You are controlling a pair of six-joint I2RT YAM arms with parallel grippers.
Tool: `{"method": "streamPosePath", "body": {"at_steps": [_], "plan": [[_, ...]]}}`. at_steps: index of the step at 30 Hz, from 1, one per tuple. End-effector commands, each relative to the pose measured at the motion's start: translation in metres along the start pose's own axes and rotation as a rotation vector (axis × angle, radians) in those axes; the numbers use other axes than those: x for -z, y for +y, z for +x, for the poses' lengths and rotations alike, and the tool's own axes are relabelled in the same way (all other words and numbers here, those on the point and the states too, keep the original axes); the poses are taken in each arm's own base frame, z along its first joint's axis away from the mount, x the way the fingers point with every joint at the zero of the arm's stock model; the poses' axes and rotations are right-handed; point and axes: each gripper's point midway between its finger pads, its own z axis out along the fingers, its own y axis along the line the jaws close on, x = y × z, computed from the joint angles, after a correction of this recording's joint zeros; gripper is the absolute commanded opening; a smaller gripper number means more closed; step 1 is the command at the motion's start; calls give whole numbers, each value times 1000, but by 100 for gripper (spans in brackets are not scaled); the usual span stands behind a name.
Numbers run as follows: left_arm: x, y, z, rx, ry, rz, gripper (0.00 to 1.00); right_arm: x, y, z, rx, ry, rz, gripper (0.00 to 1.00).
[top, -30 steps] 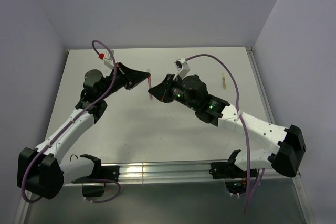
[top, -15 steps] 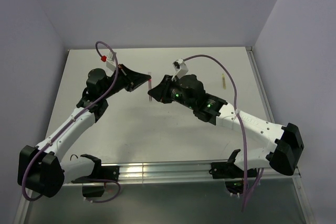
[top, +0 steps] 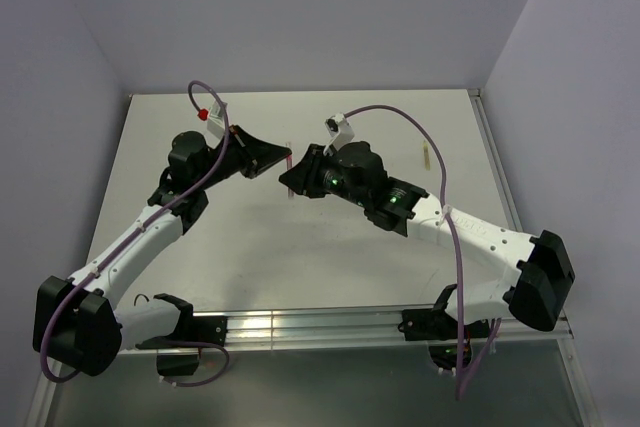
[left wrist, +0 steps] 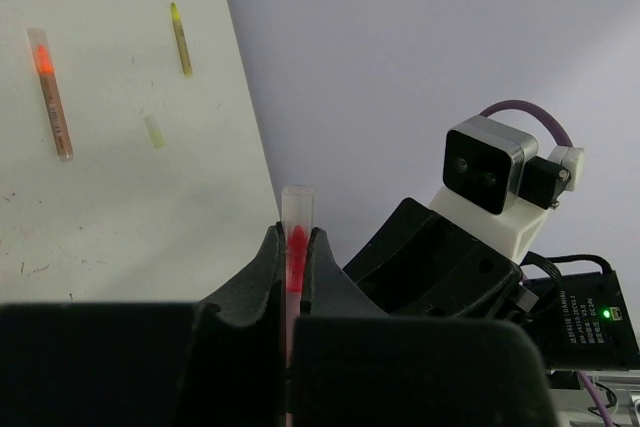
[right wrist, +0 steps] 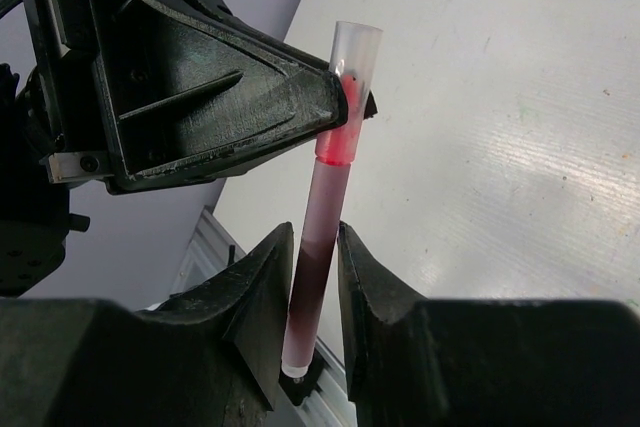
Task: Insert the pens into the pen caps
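Pale lavender walls close in a white counter on three sides. The left arm and the right arm lean in from the near edge and meet above the far middle of the counter, with their tips almost touching.

The left tool is clenched on a clear cap. Its black fingers pinch the lower part of the cap, and the closed end stands free above them. The right tool is partly open around a red pen, with the barrel low down between its two fingers. The pen rises nearly upright from there, tilted slightly to the right in the right wrist view. Its bright red tip sits inside the translucent cap at the height of the left fingers, so pen and cap are joined in the air between the two tools, clear of the counter.

Three smaller things lie on the counter in the left wrist view. A second red pen lies flat. A tan-olive pen with a yellow end lies well apart from it. A tiny yellow-green cap lies between them, nearer the tan-olive pen and touching neither.
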Motion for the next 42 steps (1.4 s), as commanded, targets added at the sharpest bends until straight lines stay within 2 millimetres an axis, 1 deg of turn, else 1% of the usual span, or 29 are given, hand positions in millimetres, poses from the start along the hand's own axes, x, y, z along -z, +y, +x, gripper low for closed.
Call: {"method": "streamPosePath", "body": {"at_steps": [1,7,10,13,14,15,16,18,21,23,24,26,27,28,29,30,31,32,33,36,39,42], "plan": [[-1,-23,-6,-30,-10,58,0,1,23,-25,-10,-61,-70,33],[1,-25,-7,-58,-30,69,0,0,22,-22,-12,-54,-73,31],[4,-26,-9,-86,-56,73,0,-1,22,-21,-14,-47,-80,27],[6,-28,-9,-110,-75,90,0,-2,20,-18,-12,-40,-82,19],[7,-30,-10,-116,-82,98,0,-3,20,-18,-12,-38,-82,14],[8,-28,-8,-113,-79,101,0,-3,20,-18,-7,-38,-86,10],[10,-32,-9,-129,-88,119,0,-3,19,-16,2,-35,-87,4],[12,-34,-7,-145,-89,132,0,-3,21,-19,18,-51,-100,0],[17,-42,-4,-198,-102,163,0,-1,26,-23,37,-80,-138,0],[24,-54,-1,-262,-119,217,0,2,31,-26,56,-102,-167,0],[27,-53,2,-273,-125,223,0,2,29,-27,57,-115,-171,0],[37,-68,6,-336,-140,286,0,5,32,-30,80,-136,-190,0],[39,-66,9,-346,-141,292,0,5,30,-28,88,-137,-194,0],[44,-72,12,-374,-139,319,0,8,35,-33,101,-166,-217,0],[48,-79,12,-398,-150,353,0,9,34,-30,110,-168,-224,0],[50,-78,15,-404,-145,366,0,11,37,-36,126,-197,-243,0],[55,-84,19,-423,-143,396,0,14,39,-38,134,-211,-253,0],[58,-86,21,-435,-140,416,0,14,37,-37,142,-216,-255,0],[63,-91,23,-454,-151,445,0,16,40,-41,157,-237,-268,0],[72,-97,28,-489,-160,496,0,17,44,-44,178,-256,-289,0],[78,-100,33,-514,-162,519,0,18,49,-45,181,-263,-325,0],[83,-105,35,-547,-167,539,0,17,50,-45,181,-265,-338,0]]}}
